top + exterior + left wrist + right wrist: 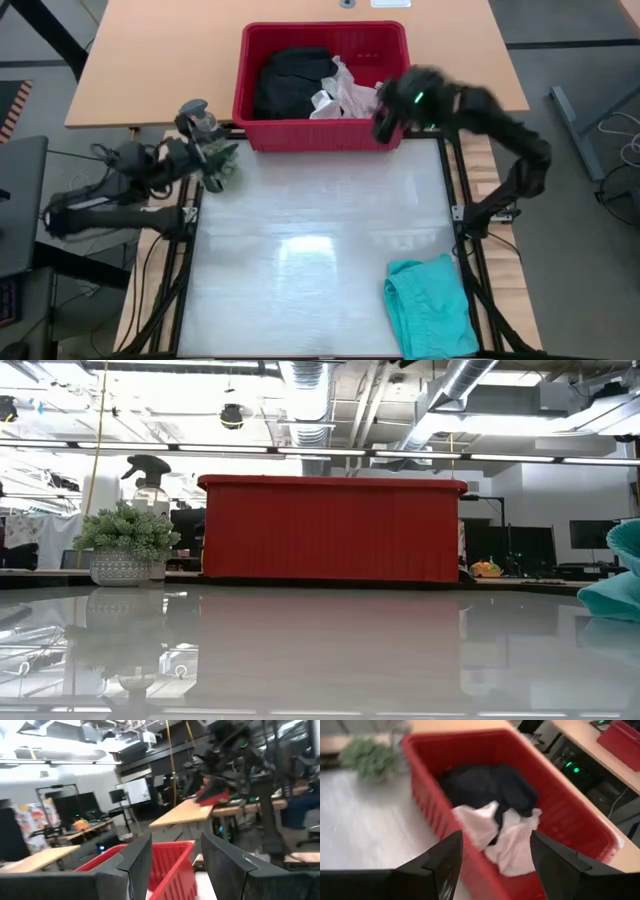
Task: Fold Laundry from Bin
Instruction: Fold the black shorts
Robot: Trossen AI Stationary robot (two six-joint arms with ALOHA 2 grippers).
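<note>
Right gripper point(492, 865) hangs open over the bin's point(250, 130) near-right corner, white top point(507, 840) just ahead, so it's nearer. Left gripper point(175, 865) is open too, off by the bin's left corner.

I am working in an open-plan robotics lab or workshop. Silver ventilation ducts point(310, 400) and pipes run bare across the ceiling above strip lights. Long wooden workbenches point(185, 812) stand in rows, with dark computer monitors point(592, 535) behind. My glossy white worktop point(310, 250) sits in a black metal frame.
</note>
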